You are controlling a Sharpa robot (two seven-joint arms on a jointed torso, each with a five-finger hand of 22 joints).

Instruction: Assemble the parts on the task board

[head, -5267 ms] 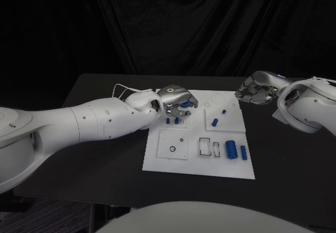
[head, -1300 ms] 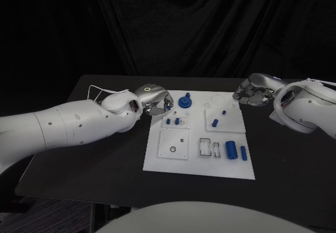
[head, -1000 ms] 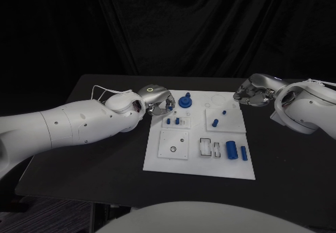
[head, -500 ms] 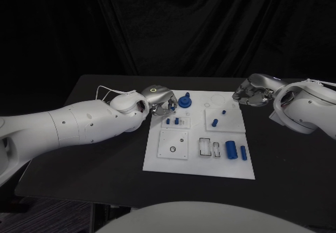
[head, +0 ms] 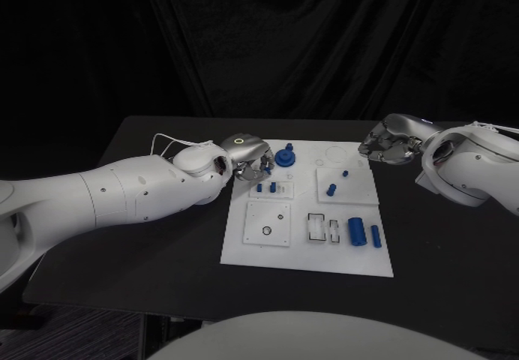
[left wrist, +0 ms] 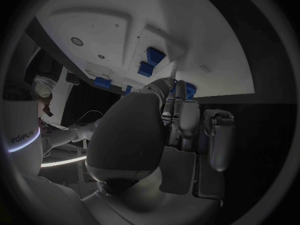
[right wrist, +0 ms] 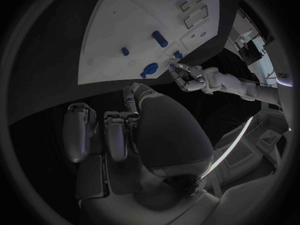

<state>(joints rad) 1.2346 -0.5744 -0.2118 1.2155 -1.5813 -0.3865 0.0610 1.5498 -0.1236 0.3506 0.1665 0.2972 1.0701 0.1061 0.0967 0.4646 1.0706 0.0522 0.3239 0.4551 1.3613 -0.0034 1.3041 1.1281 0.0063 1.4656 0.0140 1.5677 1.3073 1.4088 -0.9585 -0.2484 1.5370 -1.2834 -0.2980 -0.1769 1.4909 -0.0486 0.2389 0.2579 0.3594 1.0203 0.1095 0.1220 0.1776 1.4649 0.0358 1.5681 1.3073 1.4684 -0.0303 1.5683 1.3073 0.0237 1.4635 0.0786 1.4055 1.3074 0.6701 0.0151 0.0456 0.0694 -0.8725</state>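
At the board's (head: 306, 259) far left corner, the left hand (head: 247, 157) hovers just beside the blue knob (head: 286, 157), which stands upright on the white plate. The fingers (right wrist: 181, 75) look loosely curled toward the small pegs (head: 268, 186) on the near square; they pinch a small part. The left wrist view shows a small blue part held between thumb and fingertips, with other blue pieces beyond.

The step in hand seems to be the seating of a small peg in that square, with the knob already placed. The next move likely calls for a fine descent and a careful fingertip release, keeping clear of the knob close by.

The left arm reaches in low across the table, wrist turned so the palm faces the board. The right hand (head: 389, 142) rests off the board's far right corner, fingers curled in on nothing. Other blue parts (head: 366, 232) lie in the near right area.
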